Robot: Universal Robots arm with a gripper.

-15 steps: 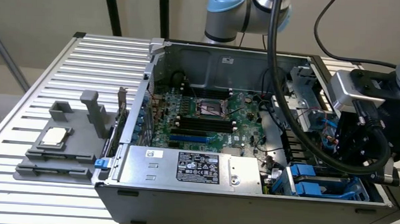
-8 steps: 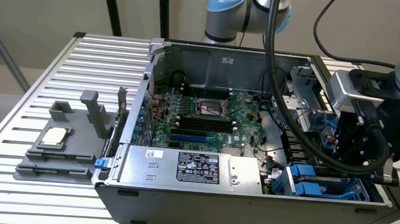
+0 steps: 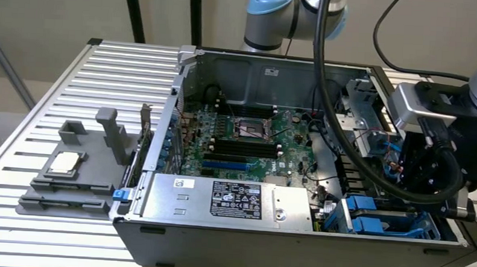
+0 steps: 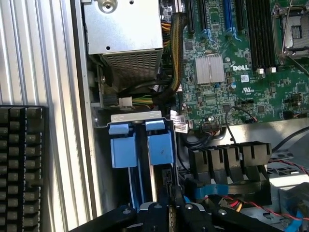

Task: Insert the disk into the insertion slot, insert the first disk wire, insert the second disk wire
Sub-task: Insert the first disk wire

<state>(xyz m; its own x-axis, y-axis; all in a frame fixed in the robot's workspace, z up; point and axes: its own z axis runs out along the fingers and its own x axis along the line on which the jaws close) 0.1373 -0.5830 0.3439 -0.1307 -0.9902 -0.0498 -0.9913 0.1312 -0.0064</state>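
Note:
The insertion slot (image 4: 135,117), a grey drive cage with blue fittings, sits in the open computer case's corner (image 3: 379,221) at the exterior view's lower right. Two blue carrier fronts stand side by side in it. The one I take for the disk (image 4: 160,147) lies right at my fingertips, its body hidden inside the cage. My gripper (image 4: 173,195) hangs over that corner (image 3: 440,208) with its black fingers nearly shut. I cannot tell whether anything is pinched between them. Thin red and blue wires (image 3: 390,167) hang loose near the cage.
The silver power-supply box (image 3: 228,199) lies along the case's front beside the cage. A black ribbed duct (image 4: 227,159) and the green motherboard (image 4: 231,72) flank the gripper. A grey holder block with a chip (image 3: 68,162) sits on the slatted table. A black keyboard (image 4: 21,164) lies outside the case.

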